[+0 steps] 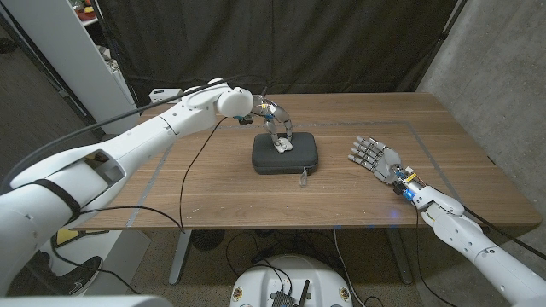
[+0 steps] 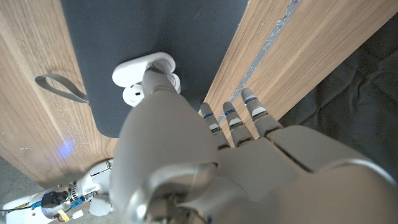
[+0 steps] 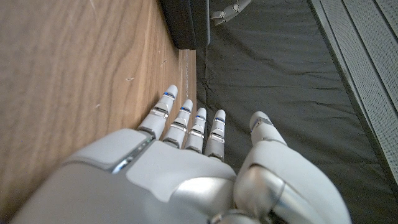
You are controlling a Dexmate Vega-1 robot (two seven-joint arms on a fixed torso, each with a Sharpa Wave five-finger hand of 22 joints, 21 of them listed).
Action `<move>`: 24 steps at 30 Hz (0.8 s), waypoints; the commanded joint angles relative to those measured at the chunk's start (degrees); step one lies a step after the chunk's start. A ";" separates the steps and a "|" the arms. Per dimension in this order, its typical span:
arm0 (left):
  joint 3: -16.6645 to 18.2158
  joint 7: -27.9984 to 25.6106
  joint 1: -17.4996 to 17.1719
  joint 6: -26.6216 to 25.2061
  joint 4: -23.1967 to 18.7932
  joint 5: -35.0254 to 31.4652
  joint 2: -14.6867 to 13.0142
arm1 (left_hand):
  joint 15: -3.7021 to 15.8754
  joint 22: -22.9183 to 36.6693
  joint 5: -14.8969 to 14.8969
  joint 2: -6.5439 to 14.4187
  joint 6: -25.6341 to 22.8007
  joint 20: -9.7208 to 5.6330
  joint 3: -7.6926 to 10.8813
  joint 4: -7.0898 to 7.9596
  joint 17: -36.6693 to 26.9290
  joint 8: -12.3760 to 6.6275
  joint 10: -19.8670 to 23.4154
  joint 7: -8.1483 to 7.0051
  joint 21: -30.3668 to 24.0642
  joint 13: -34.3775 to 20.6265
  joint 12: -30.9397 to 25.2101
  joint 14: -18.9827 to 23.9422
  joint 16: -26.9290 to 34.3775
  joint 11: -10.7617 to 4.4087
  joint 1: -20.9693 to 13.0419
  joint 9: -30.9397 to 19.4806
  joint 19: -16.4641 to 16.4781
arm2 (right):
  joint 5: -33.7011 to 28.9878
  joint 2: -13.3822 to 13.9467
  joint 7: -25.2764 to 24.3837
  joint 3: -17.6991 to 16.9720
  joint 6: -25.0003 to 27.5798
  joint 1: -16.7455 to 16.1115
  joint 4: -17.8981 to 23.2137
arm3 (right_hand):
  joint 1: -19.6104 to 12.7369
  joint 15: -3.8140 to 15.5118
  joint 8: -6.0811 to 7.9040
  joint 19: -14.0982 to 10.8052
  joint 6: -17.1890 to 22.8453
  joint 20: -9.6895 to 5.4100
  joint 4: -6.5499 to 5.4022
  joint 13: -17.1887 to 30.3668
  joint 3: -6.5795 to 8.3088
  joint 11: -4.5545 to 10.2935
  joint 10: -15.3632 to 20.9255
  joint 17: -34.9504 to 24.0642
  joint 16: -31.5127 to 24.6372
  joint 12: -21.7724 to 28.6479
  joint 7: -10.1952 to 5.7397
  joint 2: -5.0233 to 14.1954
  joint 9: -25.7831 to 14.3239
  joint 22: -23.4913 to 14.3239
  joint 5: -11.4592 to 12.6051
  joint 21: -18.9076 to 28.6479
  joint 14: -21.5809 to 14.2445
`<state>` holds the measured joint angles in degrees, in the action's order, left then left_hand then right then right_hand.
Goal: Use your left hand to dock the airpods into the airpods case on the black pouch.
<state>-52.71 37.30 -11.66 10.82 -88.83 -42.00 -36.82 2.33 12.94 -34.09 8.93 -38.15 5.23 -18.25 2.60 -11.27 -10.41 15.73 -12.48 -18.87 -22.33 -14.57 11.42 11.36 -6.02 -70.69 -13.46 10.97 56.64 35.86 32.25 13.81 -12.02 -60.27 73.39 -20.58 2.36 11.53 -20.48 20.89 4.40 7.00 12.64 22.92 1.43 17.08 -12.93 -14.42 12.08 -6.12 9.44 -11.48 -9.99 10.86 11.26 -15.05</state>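
The black pouch (image 1: 286, 157) lies at the table's middle with the small white airpods case (image 1: 282, 145) on top of it. My left hand (image 1: 275, 126) arches down over the case, fingertips at it. In the left wrist view the case (image 2: 144, 64) stands open on the pouch (image 2: 155, 25), and one digit of the left hand (image 2: 186, 155) reaches onto it and covers its middle. Whether an airpod is under that tip is hidden. The other fingers (image 2: 230, 118) are stretched out off the pouch. My right hand (image 1: 375, 158) hovers over the table to the right, fingers apart, holding nothing.
The pouch's grey wrist strap (image 1: 304, 177) trails off its near edge onto the wood (image 2: 59, 87). A taped line (image 1: 426, 145) runs along the table on the right. The pouch corner (image 3: 183, 25) lies ahead of the right hand (image 3: 193, 143). Dark curtain hangs behind the table.
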 commanded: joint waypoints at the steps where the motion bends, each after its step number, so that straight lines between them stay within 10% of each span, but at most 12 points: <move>1: 0.02 3.30 -0.64 -3.84 -3.20 -2.24 -0.87 | 4.41 0.20 0.06 -0.73 1.19 0.09 -0.35 0.34 -0.16 0.16 -0.90 0.01 -0.19 0.00 0.49 -0.73 -0.28 0.22 -0.21 -0.01 -0.33 | -0.58 -0.29 0.05 0.40 -0.64 0.25 -0.21 | 0.22 3.42 0.07 -0.01 0.63 0.37 -0.30 0.26 0.20 0.36 0.50 -0.07 -0.35 0.22 0.00 0.11 -0.01 -0.16 0.21 0.15 -0.63; 24: 2.57 4.31 -1.75 -5.42 -8.21 -4.17 -3.00 | 4.18 0.44 -0.76 2.18 5.26 -0.06 -0.18 5.11 -0.63 0.09 -1.96 0.16 -0.55 0.15 0.80 -1.43 0.23 0.60 4.45 0.21 -0.62 | -0.81 0.57 -1.95 0.37 -0.80 -1.63 2.97 | -0.12 3.33 0.07 -0.04 0.71 0.40 -0.07 0.28 0.47 0.28 0.48 -0.02 -0.37 0.18 0.03 0.24 -0.01 -0.16 0.29 0.18 -0.62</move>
<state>-51.33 41.46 -12.96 5.64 -95.39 -45.72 -39.09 2.15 13.20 -34.48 11.20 -33.34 5.41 -18.34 6.82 -11.61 -9.97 14.11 -12.37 -19.10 -22.04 -13.75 10.01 11.20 -5.42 -67.44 -13.30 10.33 55.88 36.13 31.43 14.22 -12.61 -61.13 75.06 -20.58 2.35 11.53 -20.48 20.89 4.39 7.01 12.64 22.92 1.74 17.38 -12.77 -14.42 12.08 -6.12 9.44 -11.48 -9.99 10.86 11.25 -15.05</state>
